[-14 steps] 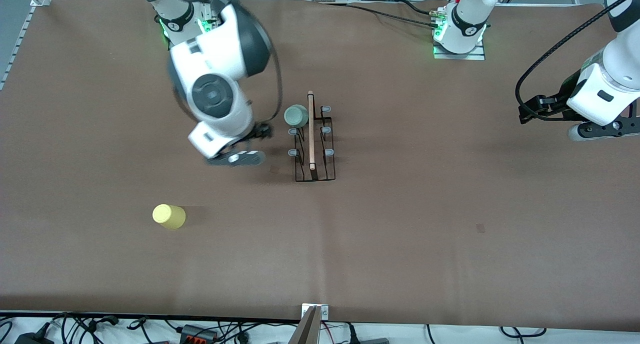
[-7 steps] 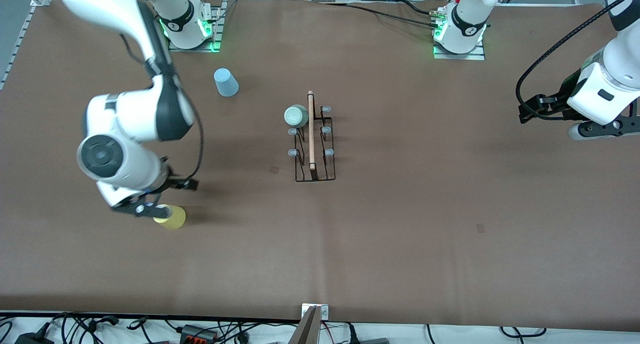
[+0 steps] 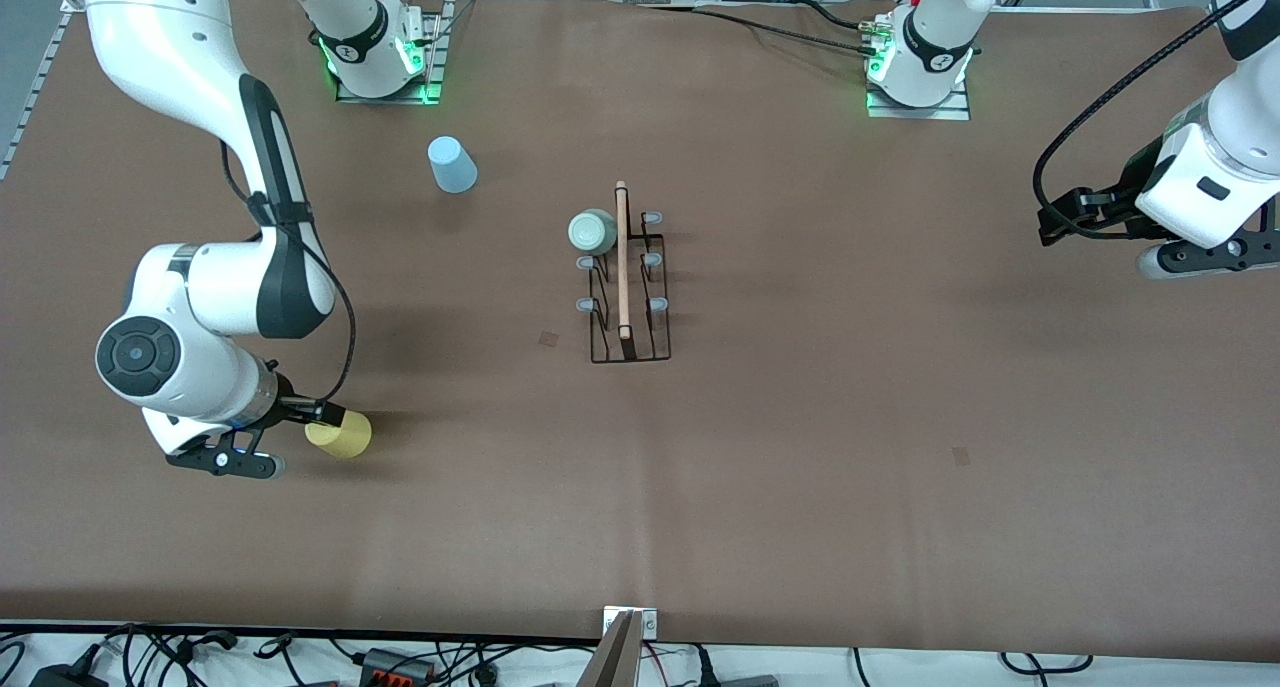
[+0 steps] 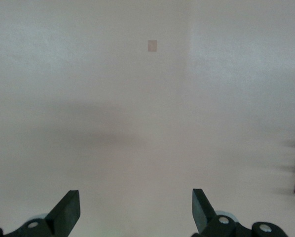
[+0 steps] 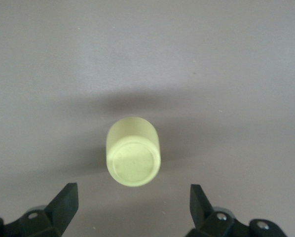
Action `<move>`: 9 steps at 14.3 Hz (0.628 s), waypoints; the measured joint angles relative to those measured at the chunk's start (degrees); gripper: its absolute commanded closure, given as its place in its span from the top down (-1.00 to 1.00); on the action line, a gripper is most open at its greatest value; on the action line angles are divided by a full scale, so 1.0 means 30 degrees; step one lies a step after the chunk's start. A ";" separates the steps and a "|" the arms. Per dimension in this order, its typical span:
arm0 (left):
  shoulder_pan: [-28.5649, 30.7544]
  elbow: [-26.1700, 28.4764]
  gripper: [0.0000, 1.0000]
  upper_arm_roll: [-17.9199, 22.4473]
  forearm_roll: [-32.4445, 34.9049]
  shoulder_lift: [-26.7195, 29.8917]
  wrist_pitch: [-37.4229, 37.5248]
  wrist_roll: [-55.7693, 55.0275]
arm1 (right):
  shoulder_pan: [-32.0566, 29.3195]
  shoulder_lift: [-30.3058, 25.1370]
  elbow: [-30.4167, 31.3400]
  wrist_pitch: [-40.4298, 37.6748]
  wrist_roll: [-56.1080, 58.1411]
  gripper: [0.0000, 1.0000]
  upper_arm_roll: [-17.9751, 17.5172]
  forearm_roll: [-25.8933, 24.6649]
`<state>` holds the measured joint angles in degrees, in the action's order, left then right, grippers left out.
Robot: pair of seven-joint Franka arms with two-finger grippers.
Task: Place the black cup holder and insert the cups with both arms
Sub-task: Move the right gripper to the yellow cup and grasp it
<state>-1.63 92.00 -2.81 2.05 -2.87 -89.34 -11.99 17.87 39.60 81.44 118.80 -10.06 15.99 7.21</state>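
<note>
Presently, I log the following on my brown, matte table [image 3: 800,447]. Rack [image 3: 627,277]: thin black wire frame, upright near the table's middle, a light wooden rod [image 3: 622,262] running along its top, small pale grey-blue caps on its prongs. Green cup [image 3: 592,232]: smooth tapered plastic, sage-coloured, seated upside down on a prong of the rack toward the right arm's end, at the rack's end farthest from the front camera. Blue cup [image 3: 452,164]: same tapered form, light blue, standing mouth-down on the table near the right arm's base, well apart from the rack. Yellow cup [image 3: 340,433]: same kind, pale yellow, standing mouth-down, its flat round base up, toward the right arm's end and nearer the front camera than the rack. Right gripper [image 5: 132,210]: black, two flat fingers spread wide, still above the yellow cup, which sits just ahead of the fingertips and centred on the gap, not touched as far as I can see. Left gripper [image 4: 135,212]: black fingers likewise spread wide with nothing between them, held over bare table at the left arm's end, where that arm waits; a corner of black wire shows at the edge of its wrist view.
</note>
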 measured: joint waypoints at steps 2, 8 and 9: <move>0.0011 0.0005 1.00 0.0038 0.0000 0.0000 0.0000 -0.0002 | -0.0317 0.0504 0.0000 0.0798 0.1434 1.00 0.0001 0.1504; 0.0021 0.0017 1.00 0.0107 0.0000 0.0001 0.0000 -0.0005 | -0.0749 0.1458 -0.0009 0.1976 0.2749 1.00 -0.0065 0.2180; 0.0021 0.0018 1.00 0.0117 0.0000 0.0000 0.0000 -0.0005 | -0.0743 0.1553 -0.0009 0.1979 0.2761 1.00 -0.0102 0.2191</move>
<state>-1.57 92.05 -2.45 2.05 -2.87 -89.34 -12.01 15.64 44.26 81.42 124.74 -1.78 15.68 13.78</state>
